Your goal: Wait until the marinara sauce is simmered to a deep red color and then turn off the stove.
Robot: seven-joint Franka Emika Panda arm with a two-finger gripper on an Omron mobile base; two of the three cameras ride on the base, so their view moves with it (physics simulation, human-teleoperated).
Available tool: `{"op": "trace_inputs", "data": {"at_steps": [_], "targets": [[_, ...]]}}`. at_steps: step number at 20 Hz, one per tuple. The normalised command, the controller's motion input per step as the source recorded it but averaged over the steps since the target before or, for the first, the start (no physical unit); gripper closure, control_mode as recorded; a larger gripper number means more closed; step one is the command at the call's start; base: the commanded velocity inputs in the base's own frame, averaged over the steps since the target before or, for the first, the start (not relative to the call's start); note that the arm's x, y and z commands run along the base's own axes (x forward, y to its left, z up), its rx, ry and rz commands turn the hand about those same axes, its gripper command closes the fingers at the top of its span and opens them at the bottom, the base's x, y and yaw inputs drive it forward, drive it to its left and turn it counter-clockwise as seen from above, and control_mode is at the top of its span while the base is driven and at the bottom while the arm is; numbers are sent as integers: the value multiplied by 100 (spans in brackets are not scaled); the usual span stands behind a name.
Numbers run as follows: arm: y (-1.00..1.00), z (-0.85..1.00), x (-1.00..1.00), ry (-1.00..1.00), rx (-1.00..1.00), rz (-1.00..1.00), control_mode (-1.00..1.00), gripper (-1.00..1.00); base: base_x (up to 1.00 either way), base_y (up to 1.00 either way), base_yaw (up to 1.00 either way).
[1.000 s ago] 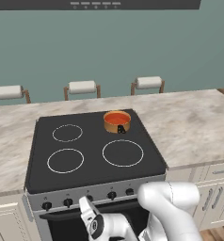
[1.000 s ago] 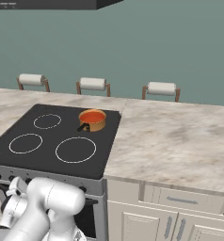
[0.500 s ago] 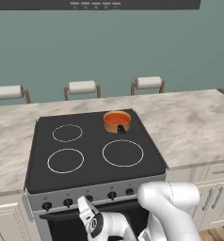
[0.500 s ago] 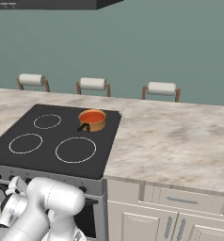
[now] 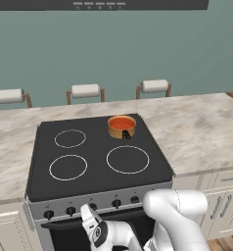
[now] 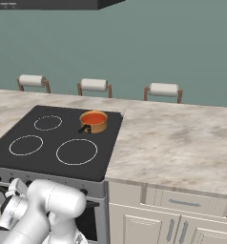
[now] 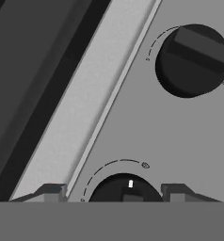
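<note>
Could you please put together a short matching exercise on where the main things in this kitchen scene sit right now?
Things:
1. copper pot
2. marinara sauce
3. gripper
4. stools

Places:
A. at a black knob on the stove's steel front
B. along the far side of the counter
C. on the stove's back right ring
D. inside the pot

Pairs: 1-C, 2-D, 3-A, 4-B

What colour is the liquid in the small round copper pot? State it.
Orange-red marinara sauce, clearest in the left base view.
</note>
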Motion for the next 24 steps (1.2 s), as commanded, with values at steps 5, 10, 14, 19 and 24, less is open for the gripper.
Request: {"op": "trace_inputs", "data": {"at_steps": [5,10,14,19,24], "targets": [[0,0,0,0,3,0,-100,100,0,0,0],[-5,0,0,0,29,-11,-100,100,0,0,0],[-11,0,-1,0,48,-30,-100,100,0,0,0],[-5,-3,0,0,54,-38,-100,100,0,0,0],[-11,-12,-2,0,56,-44,-100,100,0,0,0]]}}
